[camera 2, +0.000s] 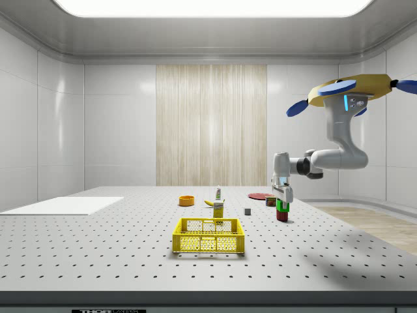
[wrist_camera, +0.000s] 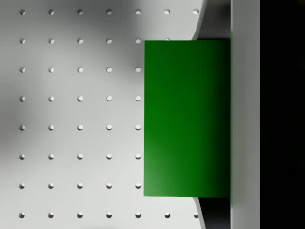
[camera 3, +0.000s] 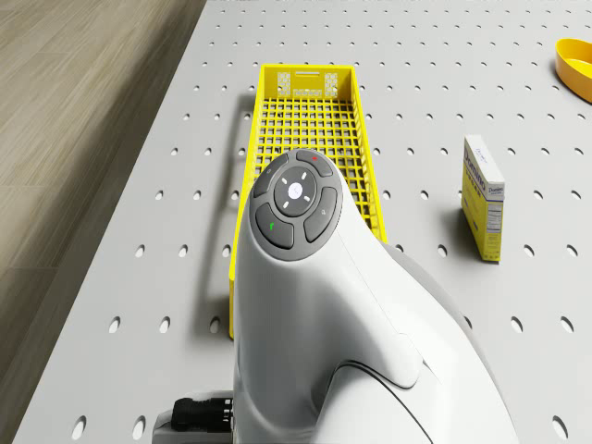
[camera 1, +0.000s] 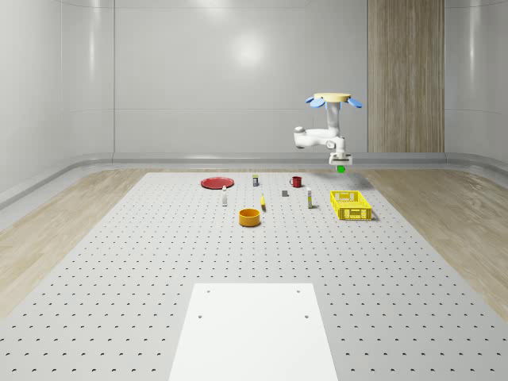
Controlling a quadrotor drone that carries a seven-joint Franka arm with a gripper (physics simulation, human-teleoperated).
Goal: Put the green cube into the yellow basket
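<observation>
Green cube (camera 1: 341,168) sits clamped in the hand (camera 1: 340,164), carried clear above the bench (camera 1: 119,270); in the wrist view the cube (wrist_camera: 187,118) presses flat against one finger (wrist_camera: 245,114), with perforated bench surface far beneath it. The drone (camera 1: 335,99) hovers in the air beyond the yellow basket (camera 1: 350,205), its arm (camera 2: 326,158) bent downward so the hand hangs near the basket's far end; from the drone view the basket (camera 3: 310,111) lies ahead of the wrist, so by my reading the cube is not yet over the opening.

Main risk, as I judge it: letting go too soon would drop the cube onto bare bench short of the rim; a release from this height could also make it bounce off the mesh floor or strike the wall and tip out; any sway of the hovering drone would widen that error.

Room looks generous: the basket stands alone, with a small carton (camera 3: 484,196) just beside one long side, a red mug (camera 1: 296,182) and an orange bowl (camera 1: 250,217) well apart; the bench edge and wooden floor (camera 3: 65,139) run along the basket's other side, so a stray cube might roll off there.
</observation>
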